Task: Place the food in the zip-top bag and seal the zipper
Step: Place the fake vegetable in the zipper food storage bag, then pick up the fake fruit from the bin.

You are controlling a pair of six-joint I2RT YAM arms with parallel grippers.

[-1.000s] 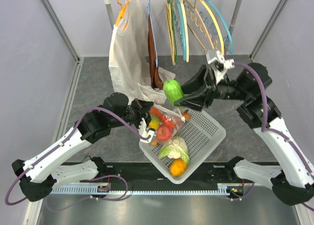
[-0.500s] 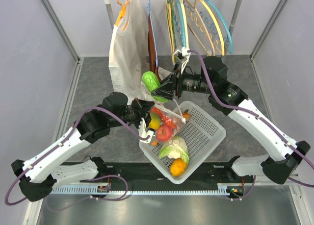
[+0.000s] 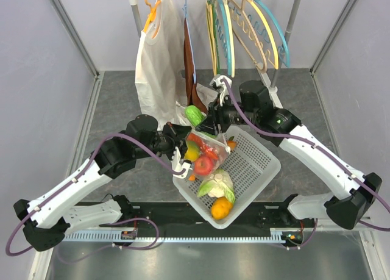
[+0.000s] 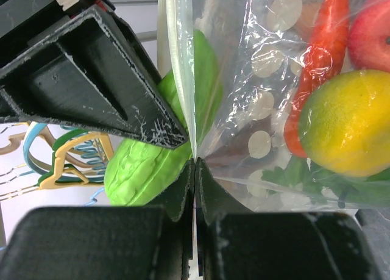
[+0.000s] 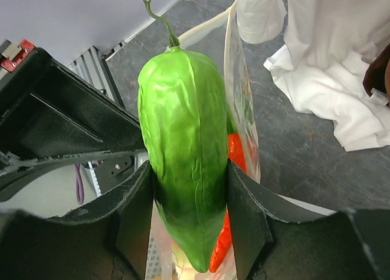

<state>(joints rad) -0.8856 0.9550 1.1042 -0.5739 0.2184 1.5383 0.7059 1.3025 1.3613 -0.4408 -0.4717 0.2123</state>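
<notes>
Green pepper (image 5: 183, 133) meets zip-top bag (image 4: 256, 109)
The right hand (image 5: 189, 197) clamps the green pepper just beside the bag's edge, over the basket's (image 3: 259, 164) far-left corner. The left hand (image 4: 195, 170) pinches that edge, so steer inside the film before letting go.

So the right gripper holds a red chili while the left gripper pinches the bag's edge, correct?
No: the right gripper holds a green pepper, not a red chili, per the right wrist view. The left gripper does pinch the edge of the bag.

One bag (image 3: 210, 140), one basket (image 3: 259, 165), one green pepper (image 3: 195, 115)
</notes>
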